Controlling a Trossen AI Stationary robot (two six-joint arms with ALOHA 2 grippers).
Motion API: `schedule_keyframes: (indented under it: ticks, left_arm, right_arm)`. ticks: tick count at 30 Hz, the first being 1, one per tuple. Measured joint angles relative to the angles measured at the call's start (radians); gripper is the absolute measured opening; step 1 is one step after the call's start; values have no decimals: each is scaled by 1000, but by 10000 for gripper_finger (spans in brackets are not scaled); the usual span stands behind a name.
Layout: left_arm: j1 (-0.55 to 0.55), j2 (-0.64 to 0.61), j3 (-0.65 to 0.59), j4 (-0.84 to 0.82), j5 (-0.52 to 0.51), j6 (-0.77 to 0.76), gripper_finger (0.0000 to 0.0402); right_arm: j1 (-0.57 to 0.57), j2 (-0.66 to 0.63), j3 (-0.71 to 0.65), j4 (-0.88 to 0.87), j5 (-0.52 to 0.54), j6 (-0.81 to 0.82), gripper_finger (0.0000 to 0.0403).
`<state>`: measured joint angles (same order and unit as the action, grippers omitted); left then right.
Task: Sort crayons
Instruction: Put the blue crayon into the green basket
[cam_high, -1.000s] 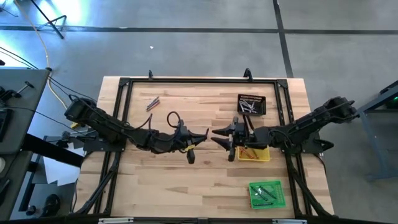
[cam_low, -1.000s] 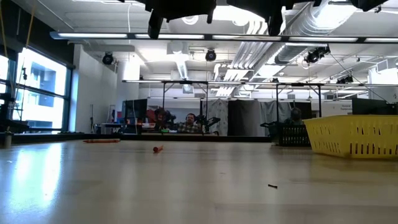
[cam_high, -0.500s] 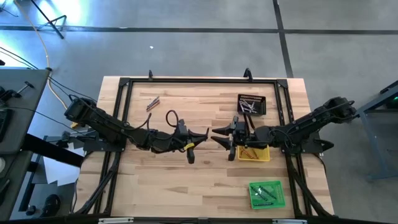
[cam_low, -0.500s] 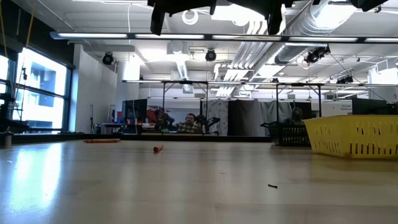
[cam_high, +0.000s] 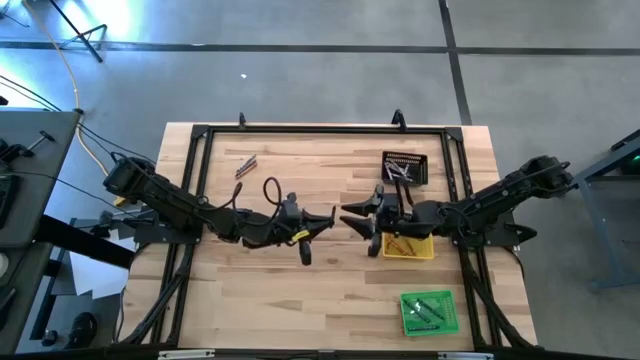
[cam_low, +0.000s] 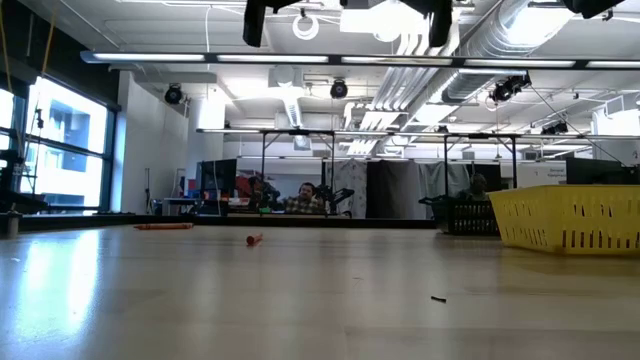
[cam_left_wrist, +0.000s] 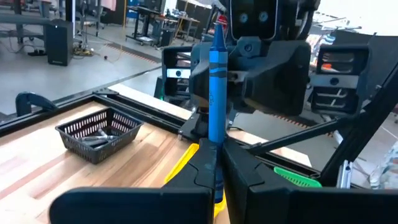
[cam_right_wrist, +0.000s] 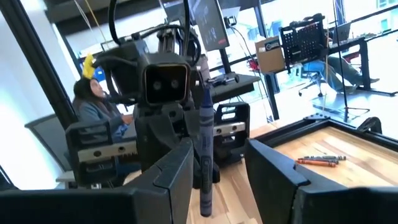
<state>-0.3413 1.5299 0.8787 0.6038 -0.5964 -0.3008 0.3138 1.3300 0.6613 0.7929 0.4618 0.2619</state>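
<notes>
Left end effector (cam_high: 331, 214): fingers pressed together, pinching a blue crayon (cam_left_wrist: 217, 93) upright at mid-counter (cam_high: 330, 290), raised clear of the surface. This presents the crayon for transfer.

Right end effector (cam_high: 345, 214): fingers spread, tips directly facing the left end effector, with the crayon standing between them and not yet gripped. The yellow tray (cam_high: 410, 246) lies below this end effector, probably the destination. Loose crayons (cam_high: 245, 166) remain well behind the left end effector.

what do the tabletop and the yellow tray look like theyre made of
Tabletop: looks like wood, butcher-block style, with pale joined strips and visible grain; the low view shows a soft sheen.
Yellow tray: probably moulded plastic, given its uniform bright colour and perforated mesh walls.
</notes>
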Motion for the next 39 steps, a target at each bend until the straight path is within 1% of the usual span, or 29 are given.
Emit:
schedule_keyframes:
  ticks: [6,12,19,24,28,32,39]
  left_arm:
    - [-16,0,0,55,-1,41,3]
    - [-23,0,0,87,-3,68,3]
    - [-22,0,0,86,-3,69,3]
    - [-22,0,0,86,-3,69,3]
    - [-22,0,0,87,-3,69,3]
    - [-21,0,0,94,-3,69,3]
    - [-22,0,0,96,-3,69,3]
  right_arm:
    - [6,0,0,53,1,45,140]
    - [28,23,0,119,77,26,140]
    - [29,126,0,270,78,26,140]
    - [29,143,0,309,76,23,140]
    - [29,143,0,328,32,18,140]
    - [29,143,37,270,29,18,140]
    - [29,193,181,75,26,-65,140]
